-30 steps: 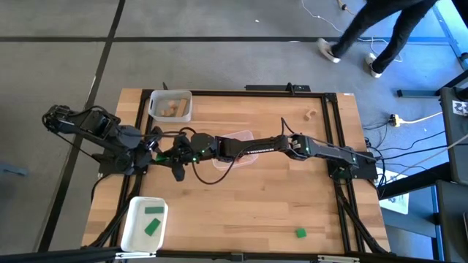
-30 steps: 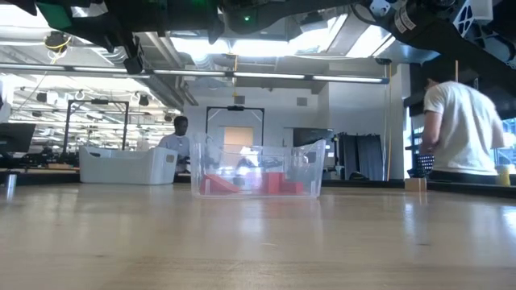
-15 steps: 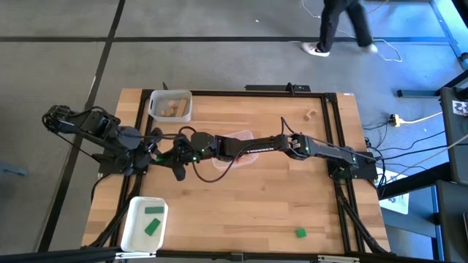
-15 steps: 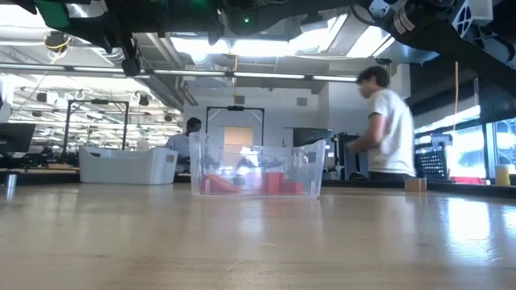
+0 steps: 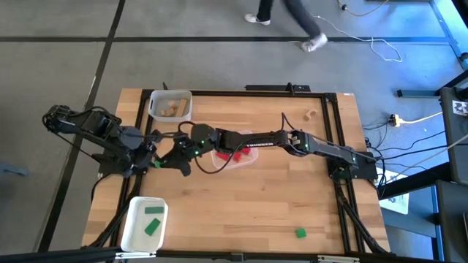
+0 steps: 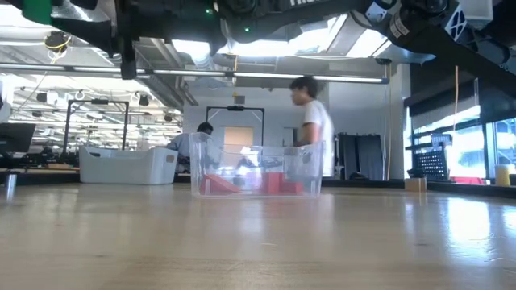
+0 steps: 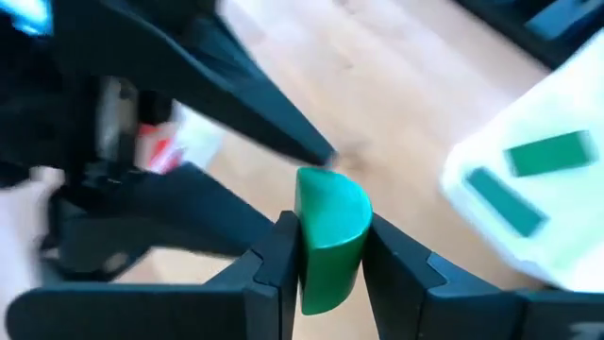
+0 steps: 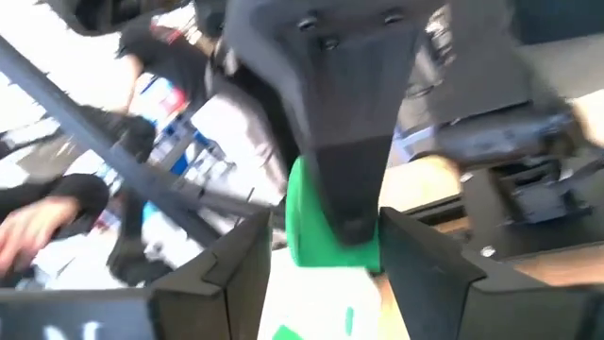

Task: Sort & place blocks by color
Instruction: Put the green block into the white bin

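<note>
**Mia:** What does the high view show?

**Ben:** A light wooden table (image 5: 241, 212) on a grey floor. The two dark arms meet near the table's left middle. The left gripper (image 5: 162, 156) and the right gripper (image 5: 184, 148) are just beside each other. A clear tray (image 5: 251, 136) with red blocks (image 5: 235, 155) sits in the middle. A white tray (image 5: 189, 109) at the far left corner has tan blocks (image 5: 170, 109). Another white tray (image 5: 131, 232) at the near left edge has two green blocks (image 5: 153, 219). One loose green block (image 5: 300, 233) lies alone near the front right. A person's legs (image 5: 289, 18) cross the floor beyond the table.

**Mia:** And the low view?

**Ben:** The table top stretches wide and smooth. The clear tray (image 6: 258, 171) stands in the middle with red blocks (image 6: 278, 183) inside. Behind it is a big bright room with ceiling lights. A person in a white shirt (image 6: 316, 129) stands there, and another person (image 6: 197, 138) sits farther back.

**Mia:** The left wrist view?

**Ben:** The left claw (image 7: 328, 255) squeezes a green round-topped block (image 7: 328, 236) between its fingers (image 7: 274, 264). The right arm's fingers reach toward it.

**Mia:** The right wrist view?

**Ben:** The right claw (image 8: 326, 250) has its fingers spread wide, one on each side of the green block (image 8: 307, 231), not pressing it. The room behind is a blur.
</note>
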`<state>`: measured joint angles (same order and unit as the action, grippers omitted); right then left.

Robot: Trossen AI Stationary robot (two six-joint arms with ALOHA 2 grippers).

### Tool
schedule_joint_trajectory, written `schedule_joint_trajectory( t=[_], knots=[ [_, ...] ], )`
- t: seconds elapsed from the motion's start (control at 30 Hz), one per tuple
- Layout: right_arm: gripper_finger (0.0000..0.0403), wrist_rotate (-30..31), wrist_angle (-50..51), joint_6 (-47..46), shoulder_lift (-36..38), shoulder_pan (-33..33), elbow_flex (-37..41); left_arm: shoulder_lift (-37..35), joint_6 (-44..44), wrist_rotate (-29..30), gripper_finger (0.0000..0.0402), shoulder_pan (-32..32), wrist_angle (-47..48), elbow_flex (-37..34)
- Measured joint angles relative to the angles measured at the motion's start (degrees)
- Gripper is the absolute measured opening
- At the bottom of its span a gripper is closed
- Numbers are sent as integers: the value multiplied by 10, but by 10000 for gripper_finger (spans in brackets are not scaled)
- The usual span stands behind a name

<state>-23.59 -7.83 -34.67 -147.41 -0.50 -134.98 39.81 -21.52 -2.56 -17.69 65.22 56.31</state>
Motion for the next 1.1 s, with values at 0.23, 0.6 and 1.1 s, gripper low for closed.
schedule_joint_trajectory(
  t=[0.23, 0.6, 1.1],
  knots=[
    [192, -115, 72, 111, 1, -3, -1, 0, 43, -87, 90, 0, 38, -1],
    [193, 35, 357, 232, 25, -3, -1, 0, 142, -150, 91, -23, 83, -1],
    [193, 268, 673, 292, 178, -31, -1, 4, 382, -125, 91, -125, 75, -27]
  ],
)
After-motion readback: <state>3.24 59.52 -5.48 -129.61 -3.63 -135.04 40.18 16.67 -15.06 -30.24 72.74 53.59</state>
